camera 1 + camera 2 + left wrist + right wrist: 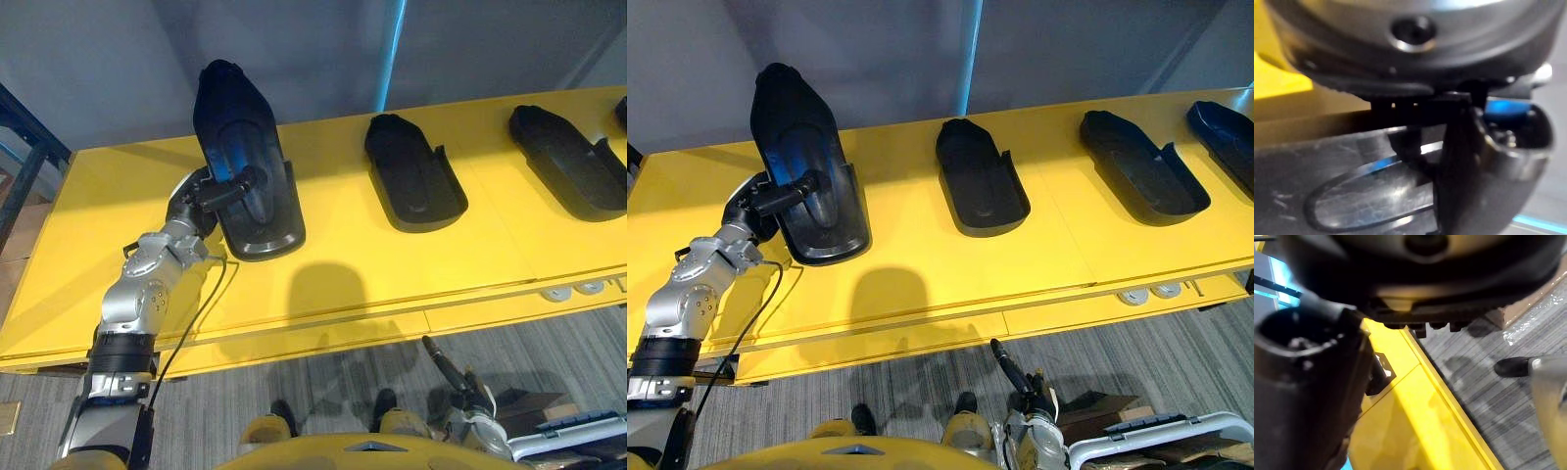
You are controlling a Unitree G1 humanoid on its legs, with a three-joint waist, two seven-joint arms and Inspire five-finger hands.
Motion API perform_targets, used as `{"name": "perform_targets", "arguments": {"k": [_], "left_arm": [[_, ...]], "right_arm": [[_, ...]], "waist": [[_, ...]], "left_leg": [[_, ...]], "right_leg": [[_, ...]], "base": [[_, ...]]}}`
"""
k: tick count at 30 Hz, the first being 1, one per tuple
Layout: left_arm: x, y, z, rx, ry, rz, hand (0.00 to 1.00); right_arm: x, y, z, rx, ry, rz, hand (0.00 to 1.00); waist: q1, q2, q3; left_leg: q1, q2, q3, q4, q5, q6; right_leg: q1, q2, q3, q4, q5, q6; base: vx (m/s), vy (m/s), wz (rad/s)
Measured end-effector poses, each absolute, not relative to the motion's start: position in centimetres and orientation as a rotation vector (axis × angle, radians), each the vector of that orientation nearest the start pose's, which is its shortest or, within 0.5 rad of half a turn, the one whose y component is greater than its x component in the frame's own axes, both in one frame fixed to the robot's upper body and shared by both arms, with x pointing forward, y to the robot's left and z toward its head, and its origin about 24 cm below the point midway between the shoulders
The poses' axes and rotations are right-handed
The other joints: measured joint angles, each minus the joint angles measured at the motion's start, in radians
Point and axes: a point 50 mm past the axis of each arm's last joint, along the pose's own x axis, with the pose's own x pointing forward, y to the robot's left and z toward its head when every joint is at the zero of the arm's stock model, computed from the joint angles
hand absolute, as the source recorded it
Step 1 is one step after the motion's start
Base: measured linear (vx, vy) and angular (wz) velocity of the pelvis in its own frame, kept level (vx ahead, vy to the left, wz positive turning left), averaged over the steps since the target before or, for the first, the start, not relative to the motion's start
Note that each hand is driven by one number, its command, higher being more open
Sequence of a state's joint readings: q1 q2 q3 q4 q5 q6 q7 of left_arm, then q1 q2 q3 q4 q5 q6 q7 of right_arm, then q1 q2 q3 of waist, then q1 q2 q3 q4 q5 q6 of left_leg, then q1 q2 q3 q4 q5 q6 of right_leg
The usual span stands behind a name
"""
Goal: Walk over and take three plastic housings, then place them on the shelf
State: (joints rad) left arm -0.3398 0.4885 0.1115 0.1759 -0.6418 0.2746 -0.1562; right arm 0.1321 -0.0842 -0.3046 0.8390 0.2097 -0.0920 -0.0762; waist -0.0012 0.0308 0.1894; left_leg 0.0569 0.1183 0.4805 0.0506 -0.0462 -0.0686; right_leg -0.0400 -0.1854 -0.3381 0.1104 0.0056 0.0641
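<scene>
My left hand [208,193] is shut on a black plastic housing [238,147], thumb across its hollow inner face. The housing stands tilted over the yellow table [392,274], narrow end raised toward the wall and wide end low near the tabletop. In the left wrist view the thumb [1488,166] lies against the housing's scratched inner face [1352,196]. Another housing [413,174] lies flat mid-table, a third [573,162] further right, and one more [1227,132] at the far right edge. My right hand [453,380] hangs low in front of the table, fingers straight, holding nothing.
A grey wall runs behind the table. A dark blue metal frame [24,137] stands past the table's left end. Round sockets [573,289] sit in the table's front edge at the right. A white-rimmed bin [1156,436] is on the carpet at the lower right.
</scene>
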Motion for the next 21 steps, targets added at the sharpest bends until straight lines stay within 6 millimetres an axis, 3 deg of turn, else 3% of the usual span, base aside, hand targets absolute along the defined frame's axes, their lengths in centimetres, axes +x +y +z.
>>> {"name": "perform_targets", "arguments": {"k": [11,12,21], "left_arm": [[32.6,26.0,12.0,-0.200,0.087,-0.097,0.00],[32.6,26.2,12.2,-0.190,0.088,-0.101,1.00],[33.4,26.7,12.8,-0.033,0.119,-0.081,1.00]], "right_arm": [[12.1,-24.4,-13.1,0.165,0.804,-0.531,1.00],[12.3,-24.5,-13.0,0.163,0.797,-0.530,1.00],[12.8,-24.7,-12.8,0.158,0.784,-0.527,1.00]], "waist": [[-0.002,-0.011,0.041],[-0.004,-0.012,0.041],[-0.006,-0.009,0.045]], "left_leg": [[-0.033,0.002,0.017,0.015,0.001,0.002],[-0.033,0.003,0.017,0.016,0.000,0.001],[-0.042,0.021,0.024,0.051,-0.019,-0.004]], "right_leg": [[-0.045,0.000,0.026,0.012,0.005,0.005],[-0.045,0.000,0.026,0.011,0.005,0.005],[-0.044,0.012,0.037,0.011,0.005,0.004]], "base": [[-0.01,0.000,-0.04],[0.00,0.000,0.00],[-0.01,-0.003,-0.03]]}}
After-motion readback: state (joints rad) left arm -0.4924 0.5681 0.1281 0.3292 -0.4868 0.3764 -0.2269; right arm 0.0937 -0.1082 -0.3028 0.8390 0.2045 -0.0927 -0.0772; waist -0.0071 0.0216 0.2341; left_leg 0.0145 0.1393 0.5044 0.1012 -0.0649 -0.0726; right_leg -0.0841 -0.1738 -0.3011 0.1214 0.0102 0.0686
